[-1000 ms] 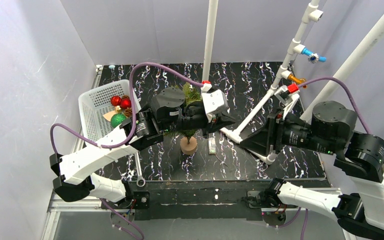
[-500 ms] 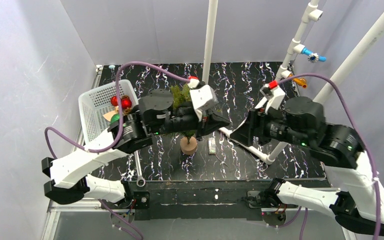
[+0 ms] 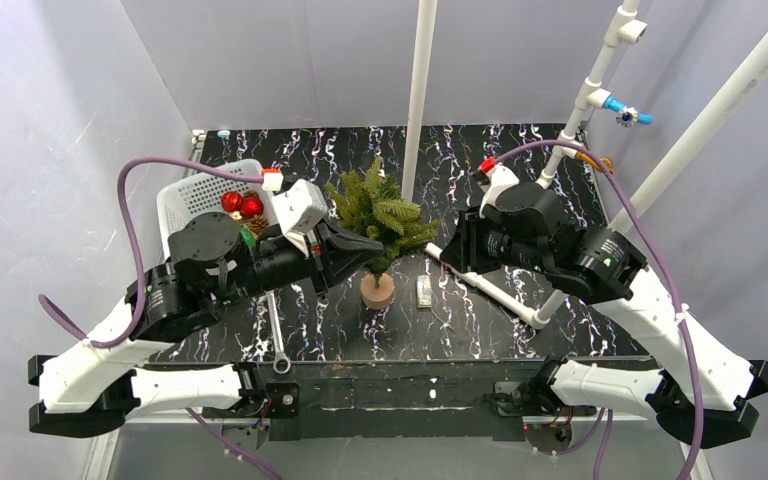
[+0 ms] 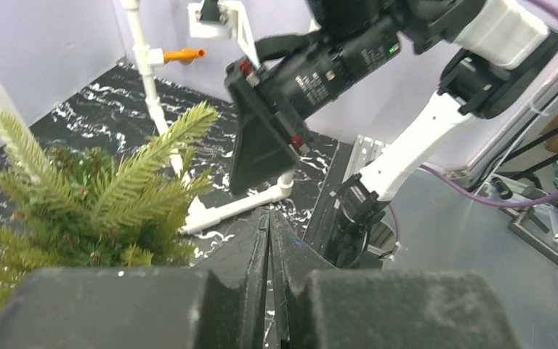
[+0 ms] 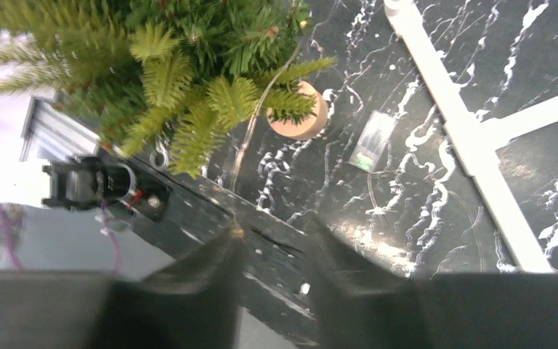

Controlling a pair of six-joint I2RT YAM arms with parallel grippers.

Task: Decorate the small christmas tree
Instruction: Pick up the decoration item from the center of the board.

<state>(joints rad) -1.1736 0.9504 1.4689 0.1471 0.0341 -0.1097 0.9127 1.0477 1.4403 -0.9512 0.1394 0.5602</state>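
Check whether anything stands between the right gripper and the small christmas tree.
Nothing visible does. The open right gripper hangs near the small christmas tree, only air between; the white pipe frame lies off to the side.

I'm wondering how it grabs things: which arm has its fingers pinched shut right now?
The left arm's black fingers, pressed flat together near the small green christmas tree; the right arm's black fingers stand apart.
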